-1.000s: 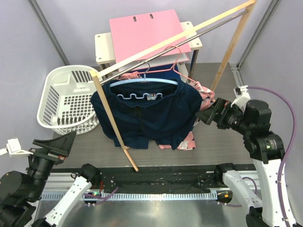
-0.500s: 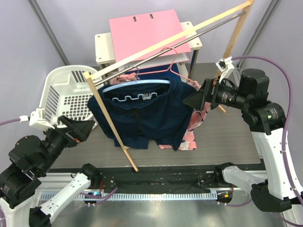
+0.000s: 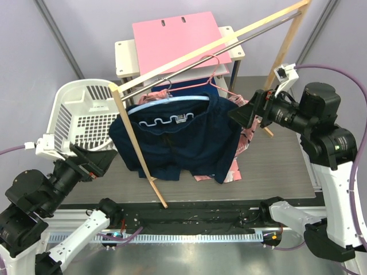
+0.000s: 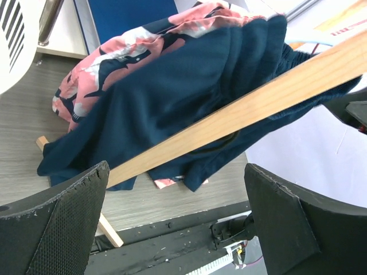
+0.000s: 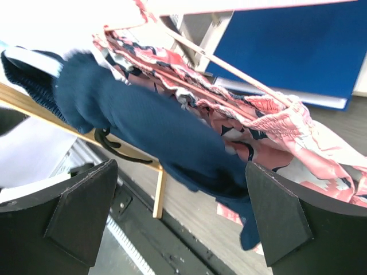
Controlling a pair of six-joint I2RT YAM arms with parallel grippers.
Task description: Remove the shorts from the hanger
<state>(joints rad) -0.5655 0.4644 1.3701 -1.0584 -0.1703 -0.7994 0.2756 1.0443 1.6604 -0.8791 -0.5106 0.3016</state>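
The plain dark navy shorts (image 3: 178, 140) hang on a pale blue hanger (image 3: 166, 103) from the rail of a wooden rack. The salmon pink printed shorts (image 3: 248, 129) hang behind them on a pink hanger (image 3: 215, 74). My left gripper (image 3: 94, 162) is open and empty, left of the navy shorts and apart from them; its view shows both pairs (image 4: 189, 86) behind a wooden bar (image 4: 241, 114). My right gripper (image 3: 243, 113) is open and empty at the right edge of the shorts, close to the pink pair (image 5: 275, 132) and the navy pair (image 5: 155, 129).
A white laundry basket (image 3: 77, 117) stands at the left. A white shelf unit with a pink board (image 3: 178, 37) stands behind the rack. The rack's wooden posts (image 3: 135, 146) and far upright (image 3: 284, 48) cross the workspace.
My right gripper has risen beside the shorts' right edge. My left arm moved slightly toward the shorts. The clothes swayed slightly.
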